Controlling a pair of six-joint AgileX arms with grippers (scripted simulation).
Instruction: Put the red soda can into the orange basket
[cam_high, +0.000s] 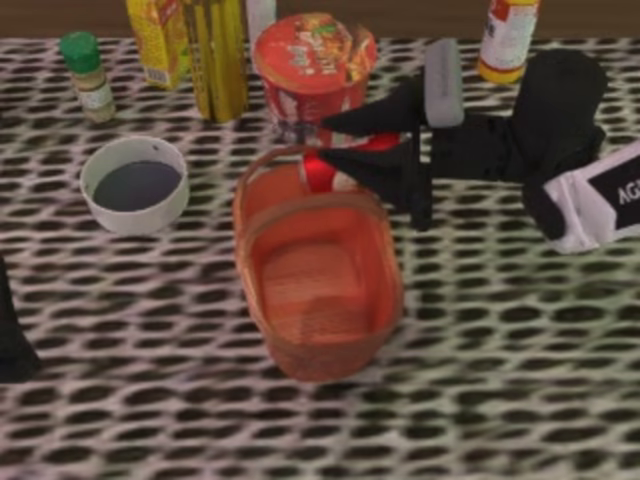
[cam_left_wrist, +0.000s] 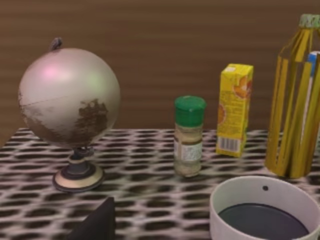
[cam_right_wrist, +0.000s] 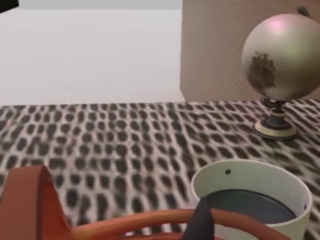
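The right gripper (cam_high: 345, 140) reaches in from the top view's right, its two black fingers pointing left with the small slim red soda can (cam_high: 325, 170) between them — the fingers are parted only as wide as the can and appear closed against its sides. Held so, the can sits over the far end of the large oval orange plastic basket (cam_high: 318, 275), just under the arched handle, and most of the basket's ribbed floor stretches away from the fingertips toward the near edge of the table. Directly behind the gripper, close against the can, stands the much larger red noodle cup (cam_high: 313, 62). Off beyond the fingertips, to the left, is the white round bowl with a dark inside (cam_high: 135, 185); farther that way stand a green-capped spice jar (cam_high: 87, 75), a yellow carton (cam_high: 160, 38) and a tall yellow ribbed bottle (cam_high: 220, 55). Behind the arm, at the back edge, stands a yellow-and-red bottle with a white label (cam_high: 508, 38). A pale globe on a stand (cam_right_wrist: 282, 57) shows in the wrist views. The left gripper (cam_high: 12, 335) is parked at the left edge of the patterned table (cam_high: 500, 380) — I cannot tell its opening.
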